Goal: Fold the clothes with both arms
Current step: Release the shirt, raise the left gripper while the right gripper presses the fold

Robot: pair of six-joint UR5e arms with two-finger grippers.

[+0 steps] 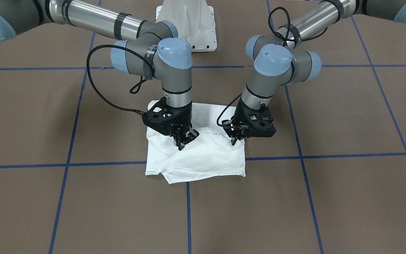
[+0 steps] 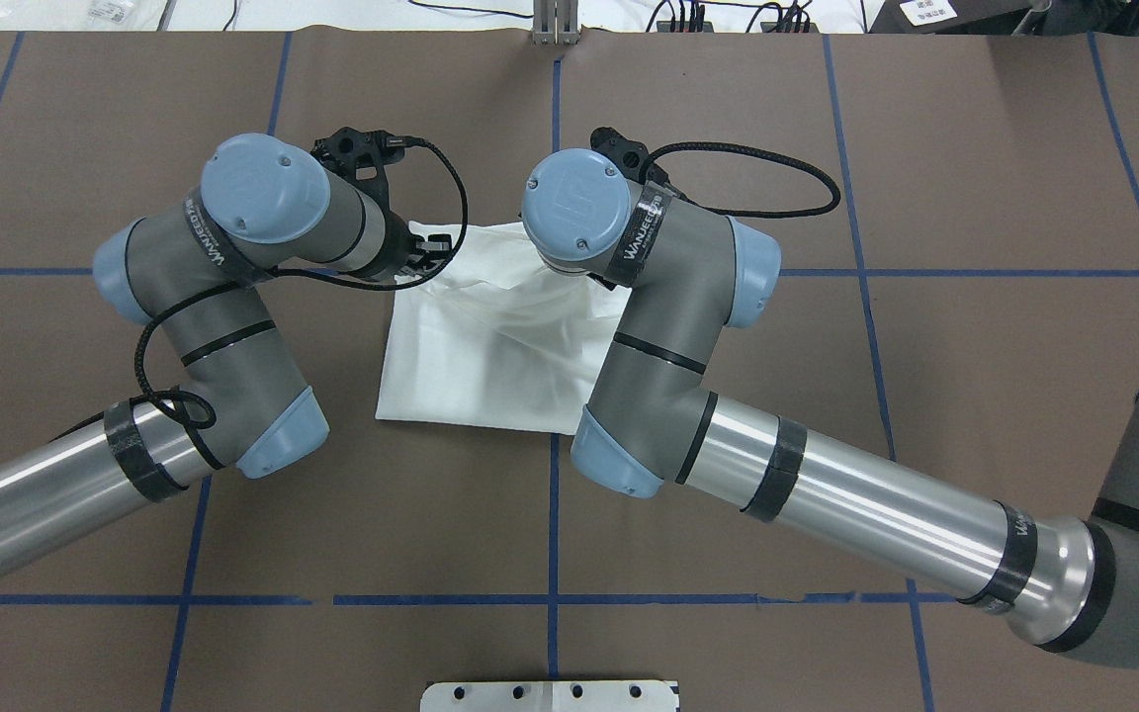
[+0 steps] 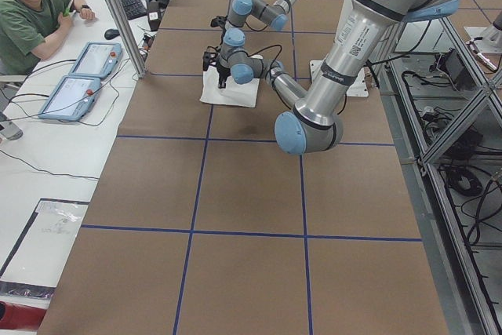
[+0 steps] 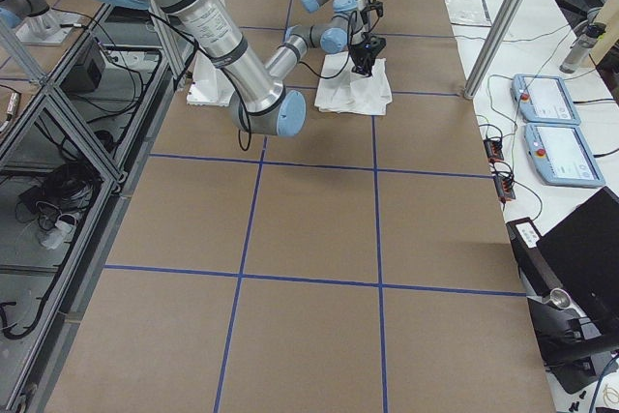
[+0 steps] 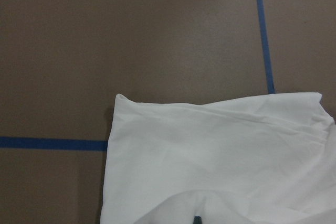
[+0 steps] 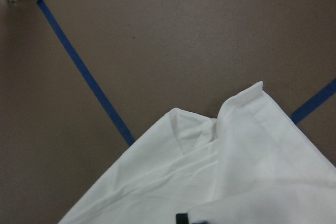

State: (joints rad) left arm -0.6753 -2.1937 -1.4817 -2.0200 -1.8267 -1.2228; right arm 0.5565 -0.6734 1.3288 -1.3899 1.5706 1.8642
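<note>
Person: seated (image 3: 27,21) at the white side bench on the operators' side, apart from the table.
Pendants: two flat touch units (image 3: 78,80) lie on that bench just beside the person.
Table: brown top (image 1: 83,211) marked into squares by blue tape (image 1: 188,218).
Shirt: white, folded into a rough rectangle (image 1: 196,158) and lying flat near the table's middle. It covers a tape crossing, with one line running under it and another meeting its near edge. A loose corner pokes out below that near edge. No print is visible.
Right gripper: points down (image 1: 186,140) on the near half of the shirt, tips touching a raised crease. It pinches the cloth.
Left gripper: points down (image 1: 235,140) at the shirt's other side edge, tips touching the cloth. It pinches the cloth too.
Crease: a ridge of cloth runs between the two grippers.
Wrist views: each shows only a dark tip at the bottom edge, with shirt corners and bare table beyond.
Right arm: bent at the elbow (image 1: 174,70) above the shirt.
Left arm: likewise bent (image 1: 277,67), well apart from the right arm.
Pedestal: white metal base (image 1: 189,24) beyond the shirt, clear of it.
</note>
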